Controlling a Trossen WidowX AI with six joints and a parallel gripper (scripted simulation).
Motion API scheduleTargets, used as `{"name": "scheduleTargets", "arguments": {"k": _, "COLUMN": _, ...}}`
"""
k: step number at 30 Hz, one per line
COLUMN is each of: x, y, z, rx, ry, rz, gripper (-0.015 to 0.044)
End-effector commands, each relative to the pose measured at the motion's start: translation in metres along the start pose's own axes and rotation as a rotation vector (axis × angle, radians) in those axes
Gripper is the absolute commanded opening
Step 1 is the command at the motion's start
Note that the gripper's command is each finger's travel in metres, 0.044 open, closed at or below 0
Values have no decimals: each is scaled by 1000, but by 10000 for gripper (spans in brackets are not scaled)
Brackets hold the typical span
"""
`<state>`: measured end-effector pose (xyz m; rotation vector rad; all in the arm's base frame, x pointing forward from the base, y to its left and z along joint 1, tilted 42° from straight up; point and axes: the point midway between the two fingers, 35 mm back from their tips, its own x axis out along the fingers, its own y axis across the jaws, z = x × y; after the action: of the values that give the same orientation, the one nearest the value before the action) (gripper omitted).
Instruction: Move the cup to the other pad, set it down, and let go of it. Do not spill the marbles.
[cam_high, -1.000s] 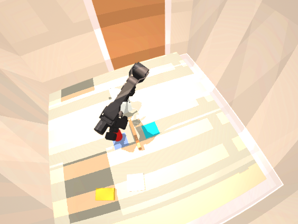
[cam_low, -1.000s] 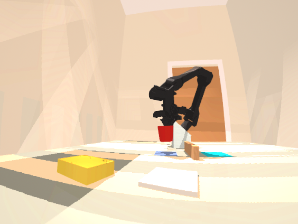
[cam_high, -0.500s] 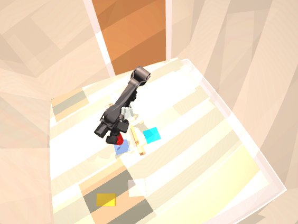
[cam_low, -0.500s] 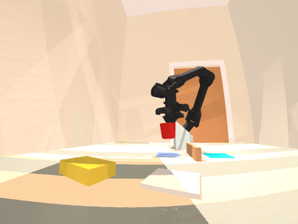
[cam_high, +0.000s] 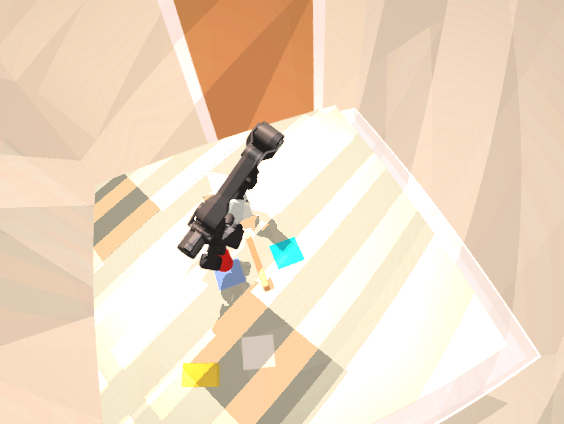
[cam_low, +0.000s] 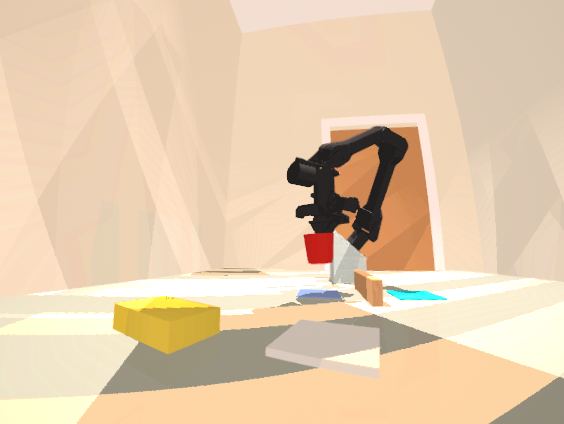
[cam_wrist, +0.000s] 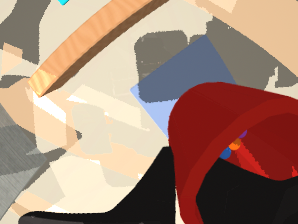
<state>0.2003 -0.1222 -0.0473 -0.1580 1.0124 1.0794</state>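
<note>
The red cup (cam_high: 226, 262) (cam_low: 319, 248) (cam_wrist: 200, 112) hangs nearly upright in the air above the blue pad (cam_high: 231, 278) (cam_low: 319, 294) (cam_wrist: 162, 116). My gripper (cam_low: 325, 231) is shut on the cup's wall, with a finger inside the cup in the wrist view. Several marbles (cam_wrist: 234, 145) lie inside the cup, among them a blue, an orange and a purple one. The cyan pad (cam_high: 287, 253) (cam_low: 417, 295) (cam_wrist: 63, 1) is bare and lies on the far side of the wooden bar from the blue pad.
The low wooden bar (cam_high: 256, 261) (cam_low: 368, 287) (cam_wrist: 85, 40) stands on the table between the two pads. A yellow block (cam_high: 200, 375) (cam_low: 167, 322) and a pale flat slab (cam_high: 258, 352) (cam_low: 330, 342) lie on the side of the pads away from the arm's base.
</note>
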Motion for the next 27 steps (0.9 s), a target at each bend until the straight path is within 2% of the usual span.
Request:
{"name": "scheduleTargets", "arguments": {"k": 1, "x": 0, "y": 1, "z": 2, "rx": 1, "ry": 0, "rz": -1, "gripper": 0}}
{"name": "scheduleTargets", "arguments": {"k": 27, "x": 0, "y": 26, "z": 48, "rx": -3, "ry": 3, "rz": -1, "gripper": 0}}
